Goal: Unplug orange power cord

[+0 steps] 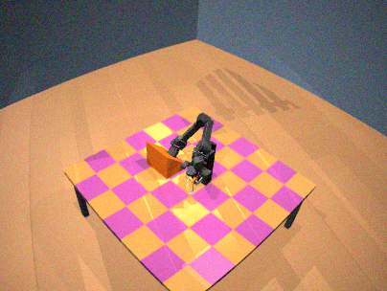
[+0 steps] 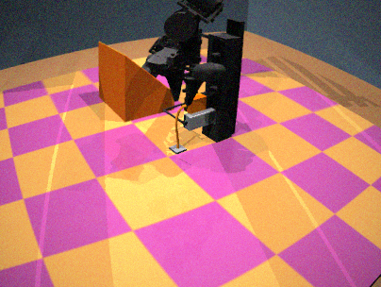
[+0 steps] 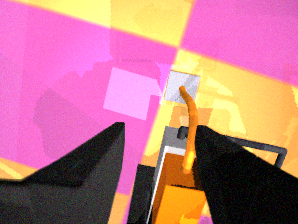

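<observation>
The power strip (image 1: 210, 160) (image 2: 225, 85) (image 3: 141, 182) is a tall black block standing upright on the table. The orange plug (image 2: 198, 102) (image 3: 179, 202) sits low against the strip's side, partly hidden by my fingers in the exterior view. Its orange cord (image 2: 177, 129) (image 3: 192, 117) bends down to a small grey plate (image 2: 177, 149) (image 3: 177, 91) on the table. My gripper (image 2: 183, 101) (image 3: 160, 132) is partly open, fingers pointing down just above and beside the plug. In the wrist view the plug and cord lie nearer the right finger. Nothing is gripped; contact with the cord is unclear.
A light grey block (image 2: 200, 119) sticks out low on the strip beside the plug. A thin dark bar frame (image 2: 173, 116) (image 3: 260, 145) stands out near the cord. A large orange wedge (image 1: 160, 160) (image 2: 113, 85) stands left of the strip. The table (image 1: 212, 227) is chequered.
</observation>
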{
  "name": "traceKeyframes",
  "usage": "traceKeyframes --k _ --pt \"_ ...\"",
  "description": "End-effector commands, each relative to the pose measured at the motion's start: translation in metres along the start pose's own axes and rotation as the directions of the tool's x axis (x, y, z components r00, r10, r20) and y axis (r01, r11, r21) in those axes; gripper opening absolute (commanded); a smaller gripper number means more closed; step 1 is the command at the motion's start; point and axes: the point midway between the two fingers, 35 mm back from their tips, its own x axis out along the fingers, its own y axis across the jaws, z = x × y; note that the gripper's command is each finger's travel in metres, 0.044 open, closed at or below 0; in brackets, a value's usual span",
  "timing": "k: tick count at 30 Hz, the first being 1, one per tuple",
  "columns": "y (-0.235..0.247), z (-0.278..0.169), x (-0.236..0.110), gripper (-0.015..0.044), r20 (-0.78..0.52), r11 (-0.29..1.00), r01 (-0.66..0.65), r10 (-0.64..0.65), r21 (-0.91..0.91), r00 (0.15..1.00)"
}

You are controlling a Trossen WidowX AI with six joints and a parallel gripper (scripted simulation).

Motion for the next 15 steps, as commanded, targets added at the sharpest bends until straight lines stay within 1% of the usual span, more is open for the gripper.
traceKeyframes --k 1,15 --pt "-0.0192 -0.0064 0.0040 0.0160 -0.054 0.988 0.076 -0.069 0.131 0.996" --pt "-0.0171 -0.0100 0.0038 0.0160 -0.054 0.988 0.076 -0.069 0.131 0.996"
